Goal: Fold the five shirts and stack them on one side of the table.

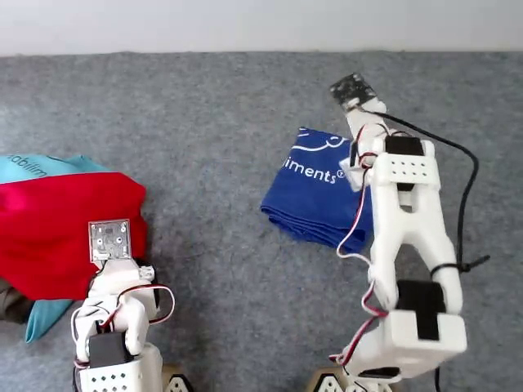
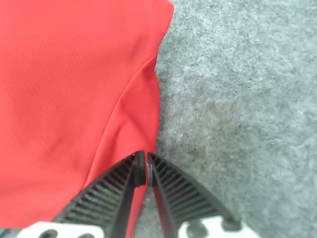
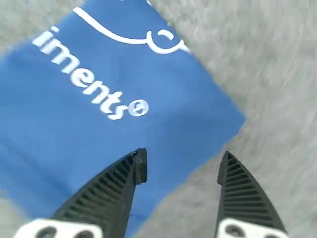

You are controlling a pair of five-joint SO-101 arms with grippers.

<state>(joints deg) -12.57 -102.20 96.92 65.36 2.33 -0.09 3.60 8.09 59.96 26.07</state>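
Note:
A folded blue shirt [image 1: 315, 196] with white print lies right of the table's middle. My right gripper [image 3: 184, 161] hangs open just above the blue shirt [image 3: 99, 114], over its edge, with one finger over the cloth and the other over bare carpet. A red shirt [image 1: 57, 220] lies at the left edge on top of a teal shirt [image 1: 41, 167]. My left gripper [image 2: 146, 166] is shut and empty just above the red shirt's edge, and a crease runs across the cloth toward the tips.
The table [image 1: 212, 106] is covered in grey carpet. A dark garment [image 1: 8, 302] and a teal corner [image 1: 45, 314] stick out from under the red shirt at the left edge. A black cable [image 1: 466, 180] loops beside the right arm.

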